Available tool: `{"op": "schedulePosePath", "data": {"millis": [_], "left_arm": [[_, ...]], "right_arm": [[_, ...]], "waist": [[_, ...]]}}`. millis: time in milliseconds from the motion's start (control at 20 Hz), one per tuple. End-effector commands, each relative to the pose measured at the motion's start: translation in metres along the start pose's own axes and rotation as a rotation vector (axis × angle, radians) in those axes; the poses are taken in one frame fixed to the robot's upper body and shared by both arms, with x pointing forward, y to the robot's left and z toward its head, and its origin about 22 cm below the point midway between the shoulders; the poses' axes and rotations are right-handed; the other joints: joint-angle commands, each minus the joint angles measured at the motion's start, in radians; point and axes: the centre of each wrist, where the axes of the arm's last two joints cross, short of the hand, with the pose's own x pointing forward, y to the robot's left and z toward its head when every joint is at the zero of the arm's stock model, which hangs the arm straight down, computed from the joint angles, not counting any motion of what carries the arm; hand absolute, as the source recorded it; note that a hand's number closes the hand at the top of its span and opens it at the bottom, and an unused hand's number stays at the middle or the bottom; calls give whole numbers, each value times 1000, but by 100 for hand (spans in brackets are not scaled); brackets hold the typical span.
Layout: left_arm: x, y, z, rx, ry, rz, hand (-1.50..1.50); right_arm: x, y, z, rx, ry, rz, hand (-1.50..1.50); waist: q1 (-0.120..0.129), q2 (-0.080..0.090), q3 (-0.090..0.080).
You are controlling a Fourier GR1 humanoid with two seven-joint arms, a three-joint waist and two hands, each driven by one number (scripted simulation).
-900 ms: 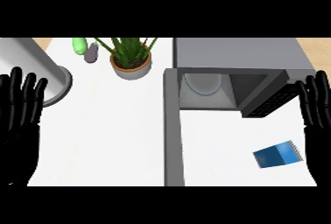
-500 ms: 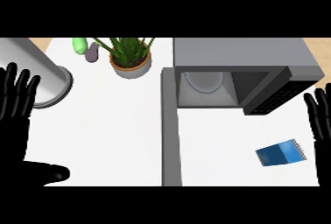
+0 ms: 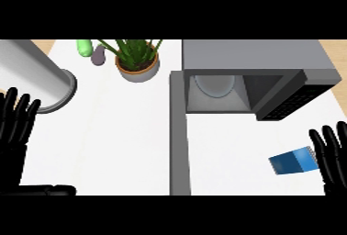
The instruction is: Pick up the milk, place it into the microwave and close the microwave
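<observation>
Fingers [image 3: 330,149] of right hand [image 3: 332,160] straight, spread, pointing up-frame, holding nothing; hand sits at right edge, lower part of view. Milk [image 3: 293,161] = blue carton lying on the white tabletop [image 3: 122,137], immediately left of right hand, looks just beside or touching the fingers, cannot tell which. Carton tilted, long axis roughly left-right with right end slightly higher in frame. Right hand clearly the nearer one; left hand [image 3: 15,124] at far left edge, fingers straight and spread, empty, resting, well apart from milk with the door between. Dark shape at lower left corner, probably left forearm, unclear. Open microwave door [image 3: 179,137] runs as grey strip down middle of view from the microwave [image 3: 254,62]. Further up: microwave cavity [image 3: 217,94] open, pale round plate inside, sits up-frame and left of milk. Far left a large grey cylinder [image 3: 34,73]; far back a potted plant [image 3: 137,59], green and purple items beside it. Judgement: pick not yet made; coming move is right hand shifting down-frame along right edge.
</observation>
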Motion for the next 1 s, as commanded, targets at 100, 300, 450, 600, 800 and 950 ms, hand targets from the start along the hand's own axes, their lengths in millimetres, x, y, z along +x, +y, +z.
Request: {"op": "schedulePosePath", "data": {"millis": [100, 300, 450, 600, 800, 950], "left_arm": [[6, 12, 26, 9, 5, 19, -150], [0, 4, 44, 2, 17, 15, -150], [1, 28, 55, -19, 20, 7, -150], [2, -11, 48, 5, 19, -2, -150], [-1, 8, 68, -4, 6, 16, -150], [10, 10, 63, -9, 34, 10, -150]], "right_arm": [[0, -9, 23, -68, -10, 65, -150], [-11, 2, 6, -154, -28, 166, -150], [-19, -14, 28, -204, -17, 221, -150], [-27, -14, 19, -236, -11, 265, -150], [-43, -29, 17, -301, -24, 275, -150], [-54, -26, 9, -302, 5, 288, -150]], "waist": [[1, 0, 0], [11, 1, 0], [5, -1, 0], [2, 1, 0], [6, 1, 0], [5, 2, 0]]}}
